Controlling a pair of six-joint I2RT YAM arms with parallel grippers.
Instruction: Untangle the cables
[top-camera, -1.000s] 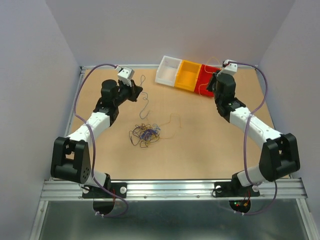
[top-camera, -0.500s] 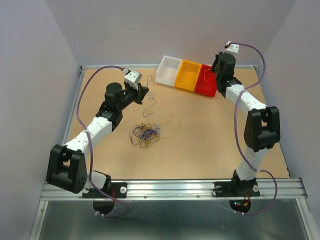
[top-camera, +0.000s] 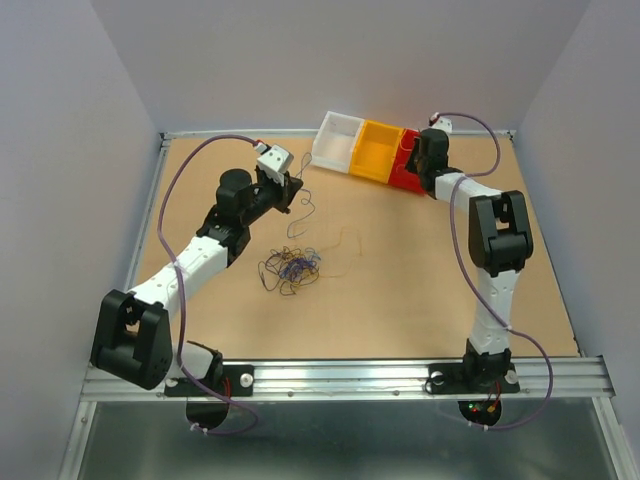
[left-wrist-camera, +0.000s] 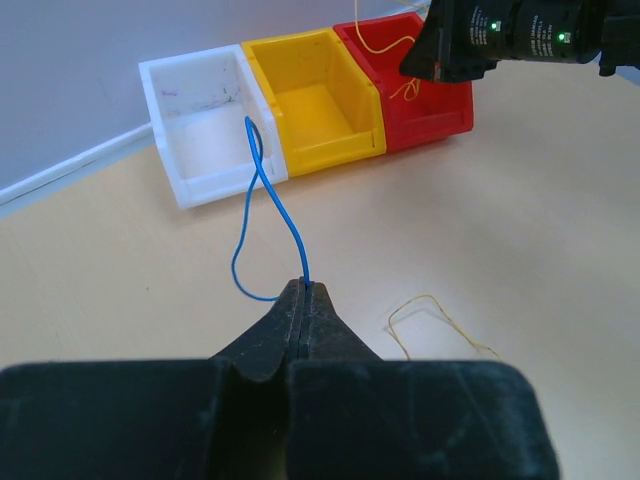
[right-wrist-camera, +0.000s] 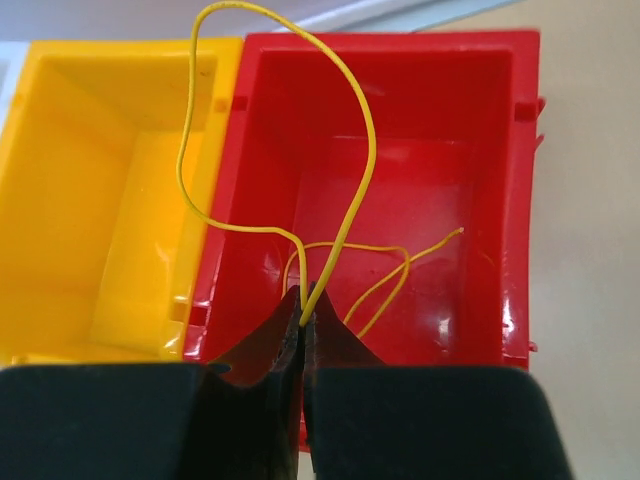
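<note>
Right hand is sitting lower over the red bin than before, pinching a yellow cable. Left hand is gripping a blue cable; the tangle on the surface is blurring together.

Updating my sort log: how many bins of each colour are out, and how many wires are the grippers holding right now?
white bin: 1
yellow bin: 1
red bin: 1
blue wire, pinched in the left gripper: 1
yellow wire, pinched in the right gripper: 1
Total: 5 (3 bins, 2 held wires)
</note>
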